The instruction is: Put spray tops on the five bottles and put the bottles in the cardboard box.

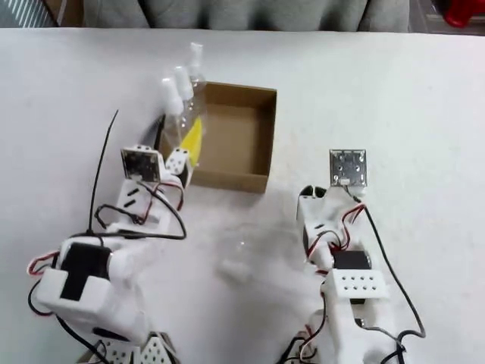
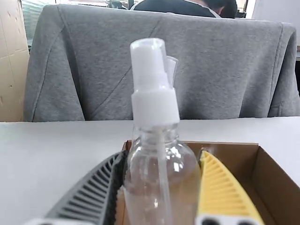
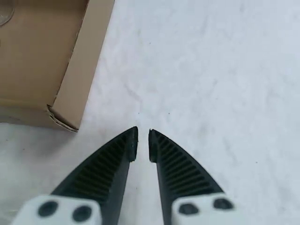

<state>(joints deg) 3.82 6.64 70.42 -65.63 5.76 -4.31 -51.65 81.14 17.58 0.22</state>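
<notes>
Tabletop nearest the arms carries the leftover work: on the white tabletop (image 1: pixel 424 91), between the two arm bases and short of the box's front wall, a loose clear bottle (image 1: pixel 241 250) seems to lie on its side. A small pale piece (image 1: pixel 231 270) sits just beside it, perhaps its spray top, though it is too faint to be sure. The right gripper (image 3: pixel 143 140) hangs over bare tabletop off the front right corner of the brown cardboard box (image 1: pixel 261 136). Its black ribbed claw is pressed almost together and pinches nothing. Farther on, the left gripper (image 2: pixel 161 157) clamps the held clear plastic bottle (image 2: pixel 159 183) upright by its round belly, one grey finger and one yellow, at the box's left wall. The bottle's white spray top (image 2: pixel 152 84) is seated on the neck. More white-topped bottles (image 1: pixel 189 68) crowd the box's far left corner; I cannot count them. These bottles look empty, so probably very light, thin-walled and glossy: likely to slip or dent under a hard squeeze, and top-heavy once capped. A moderate hold on the widest part of the body, below the shoulder, seems safest.
</notes>
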